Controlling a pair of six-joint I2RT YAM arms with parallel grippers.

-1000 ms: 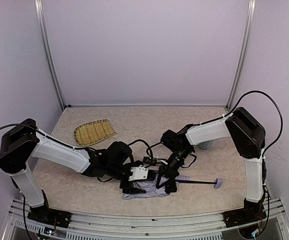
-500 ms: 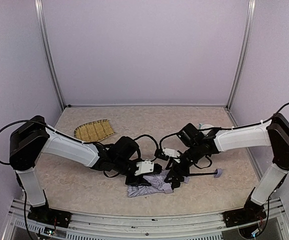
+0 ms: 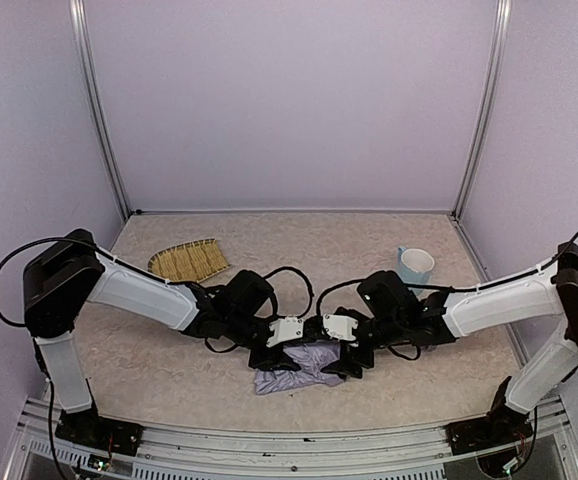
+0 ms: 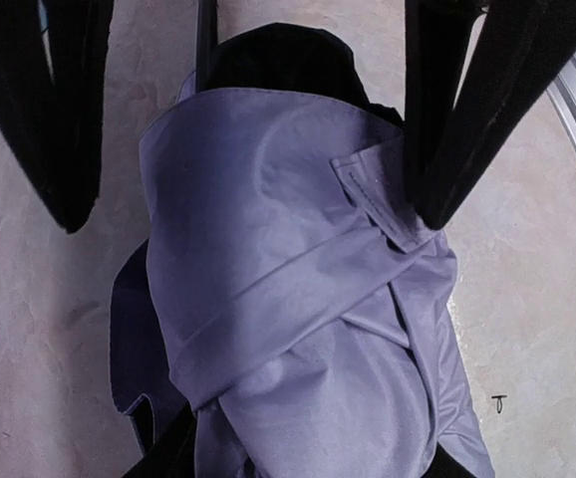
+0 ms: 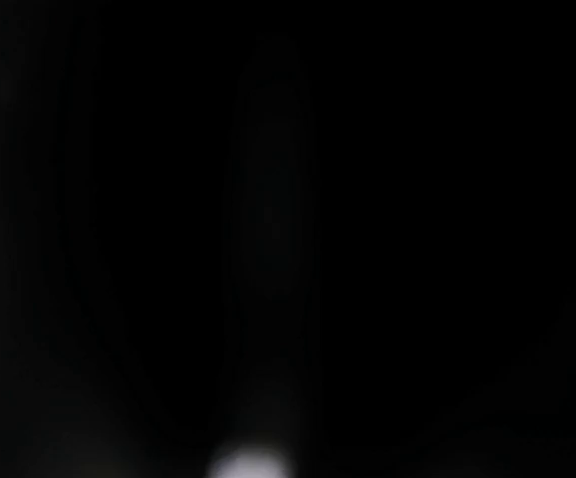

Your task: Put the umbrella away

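One umbrella (image 3: 304,365), crumpled on table (image 3: 299,240) near front edge, between my two claws. Left claw (image 4: 248,219) astride fabric, can't tell if gripping; right claw (image 3: 349,362) at bundle, state unreadable. One mug (image 3: 414,266), one straw tray (image 3: 187,263)

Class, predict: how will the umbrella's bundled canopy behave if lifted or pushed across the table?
The umbrella canopy looks soft and creased, so it would probably sag and unfold when lifted. Pushed, it would likely bunch rather than slide.

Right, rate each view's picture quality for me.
Top external: evenly lit and sharp, shadows soft. Left wrist: the umbrella fabric is bright and in focus. Right wrist: almost wholly black, one pale blur at the bottom edge, nothing readable.
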